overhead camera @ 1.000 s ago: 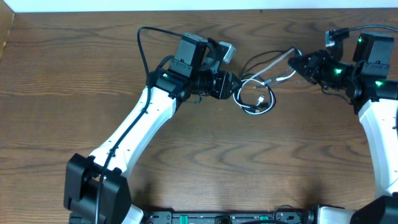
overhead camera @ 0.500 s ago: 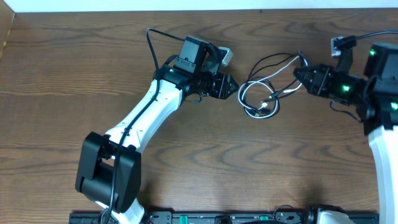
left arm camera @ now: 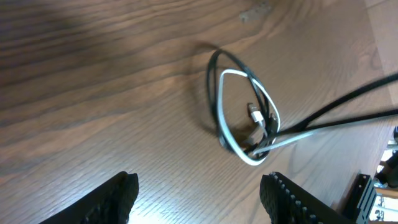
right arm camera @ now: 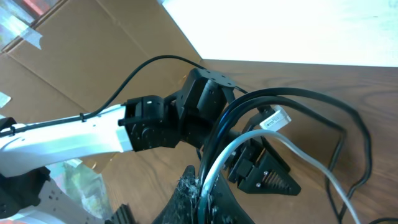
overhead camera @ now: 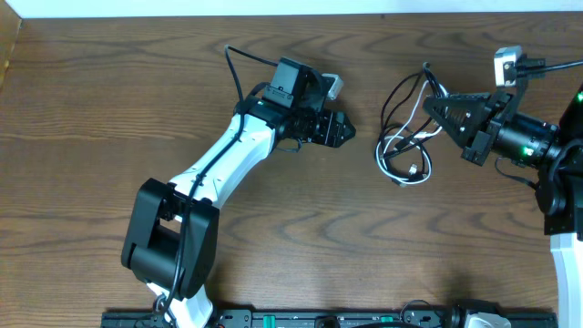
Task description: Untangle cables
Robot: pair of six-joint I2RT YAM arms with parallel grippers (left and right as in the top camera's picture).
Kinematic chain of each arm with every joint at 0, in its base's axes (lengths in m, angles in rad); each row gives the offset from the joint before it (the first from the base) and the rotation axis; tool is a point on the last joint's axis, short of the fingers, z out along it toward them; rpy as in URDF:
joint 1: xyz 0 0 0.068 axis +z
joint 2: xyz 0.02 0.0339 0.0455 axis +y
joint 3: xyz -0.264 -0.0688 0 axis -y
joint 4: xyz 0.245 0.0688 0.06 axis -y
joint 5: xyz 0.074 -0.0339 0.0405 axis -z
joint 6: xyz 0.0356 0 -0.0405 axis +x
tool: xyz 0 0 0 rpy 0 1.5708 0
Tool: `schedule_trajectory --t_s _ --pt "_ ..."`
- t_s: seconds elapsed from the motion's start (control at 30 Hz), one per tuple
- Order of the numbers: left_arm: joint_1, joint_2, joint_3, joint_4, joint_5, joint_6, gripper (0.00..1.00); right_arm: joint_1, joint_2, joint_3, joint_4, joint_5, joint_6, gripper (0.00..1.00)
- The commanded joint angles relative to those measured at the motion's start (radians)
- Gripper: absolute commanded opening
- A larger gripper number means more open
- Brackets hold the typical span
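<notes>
Cables (overhead camera: 405, 137), black and white strands tangled into a loose loop, sit right of centre in the overhead view, between the two arms. The brown, wood-grained tabletop (overhead camera: 91, 137) fills nearly the whole overhead frame, with a pale strip (overhead camera: 273, 7) along its top edge. In the right wrist view, brown cardboard (right arm camera: 93, 56) fills the upper left and a bright white area lies beyond the tabletop's far edge. The white left arm (overhead camera: 219, 164) reaches from the lower left up toward the centre. Its left claw (overhead camera: 349, 130) is spread with nothing between the fingers, pointing at the loop but apart from it. At the right edge, the right claw (overhead camera: 428, 107) is pressed together, pinching the cables' upper strands, while the loop droops to the wood below it. A small white plug (right arm camera: 277, 118) juts from the bundle.
</notes>
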State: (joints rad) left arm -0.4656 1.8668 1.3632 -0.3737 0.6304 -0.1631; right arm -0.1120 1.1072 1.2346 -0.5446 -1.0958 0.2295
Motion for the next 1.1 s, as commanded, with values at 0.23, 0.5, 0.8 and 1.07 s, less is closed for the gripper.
schedule_trajectory --t_s 0.23,0.5,0.8,1.07 --pt "-0.024 0.166 -0.007 0.137 0.196 -0.076 0.68 0.001 -0.002 0.014 0.010 -0.094 -0.017 0.01" --pt "-0.041 0.295 -0.006 0.314 0.334 -0.214 0.68 0.001 -0.006 0.014 0.010 -0.105 -0.016 0.01" --pt "-0.109 0.317 -0.006 0.389 0.195 -0.288 0.69 0.001 -0.006 0.014 0.010 -0.104 -0.017 0.01" --pt "-0.129 0.348 -0.006 0.379 0.135 -0.288 0.60 0.001 -0.006 0.014 0.005 -0.103 -0.017 0.01"
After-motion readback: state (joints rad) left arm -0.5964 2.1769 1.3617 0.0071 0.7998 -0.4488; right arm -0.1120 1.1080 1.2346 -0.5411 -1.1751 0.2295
